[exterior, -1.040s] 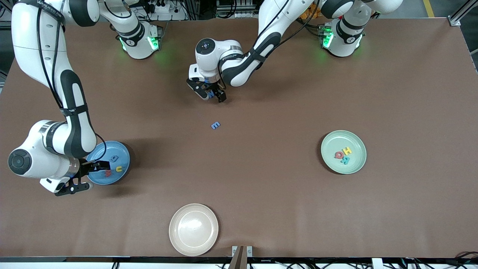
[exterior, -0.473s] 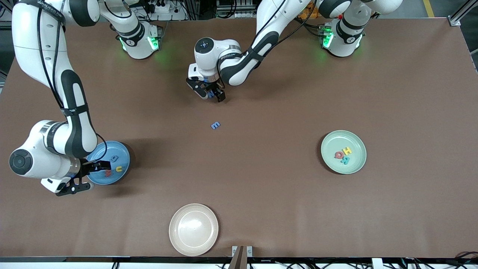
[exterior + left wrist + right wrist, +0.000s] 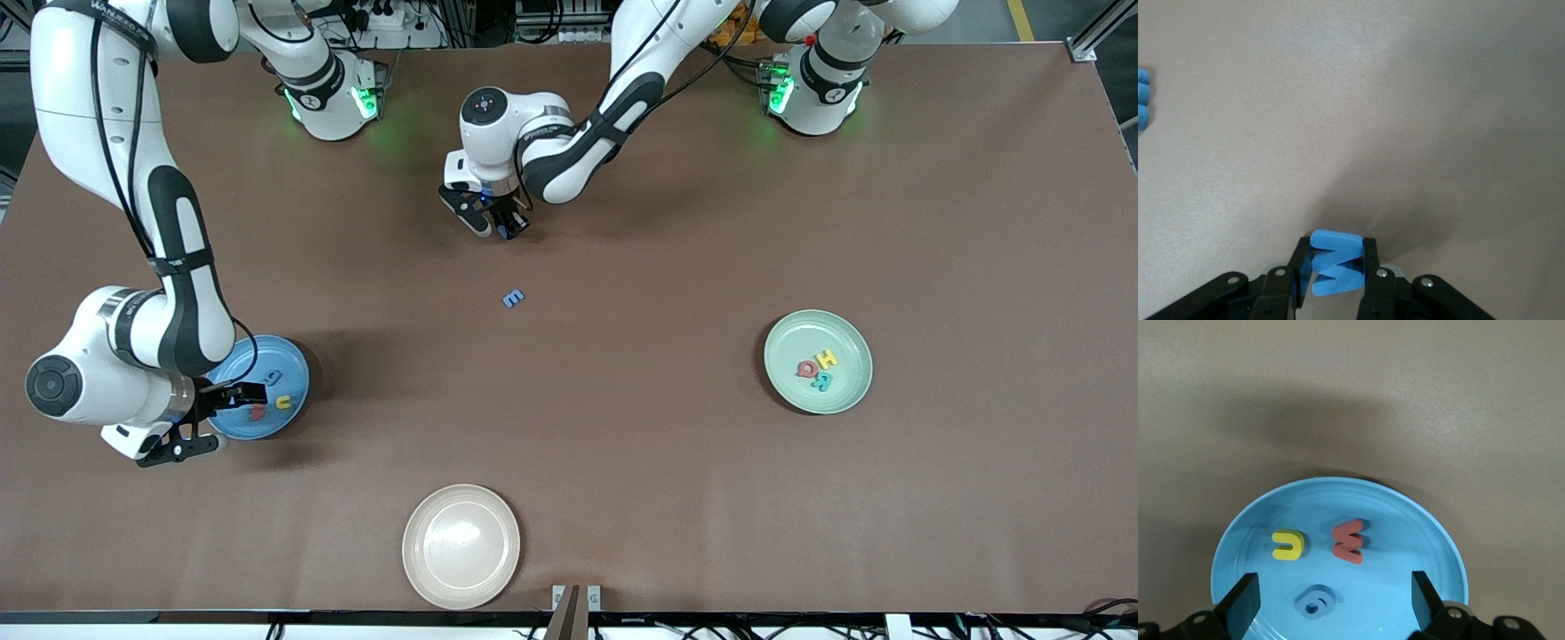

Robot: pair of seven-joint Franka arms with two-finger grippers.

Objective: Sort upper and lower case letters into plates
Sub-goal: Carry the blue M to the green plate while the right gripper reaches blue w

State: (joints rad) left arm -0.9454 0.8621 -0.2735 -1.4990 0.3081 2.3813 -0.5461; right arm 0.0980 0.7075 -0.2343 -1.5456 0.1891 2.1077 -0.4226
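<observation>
Where they stood apart a second ago, the left gripper's [image 3: 1336, 272] fingers now clamp the blue M [image 3: 1335, 261]; right gripper's [image 3: 1331, 603] stay apart.

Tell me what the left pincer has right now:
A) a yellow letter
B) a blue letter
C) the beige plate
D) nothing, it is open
B: the left wrist view shows the left pincer shut on a blue letter, over the table near the robots' bases.
</observation>
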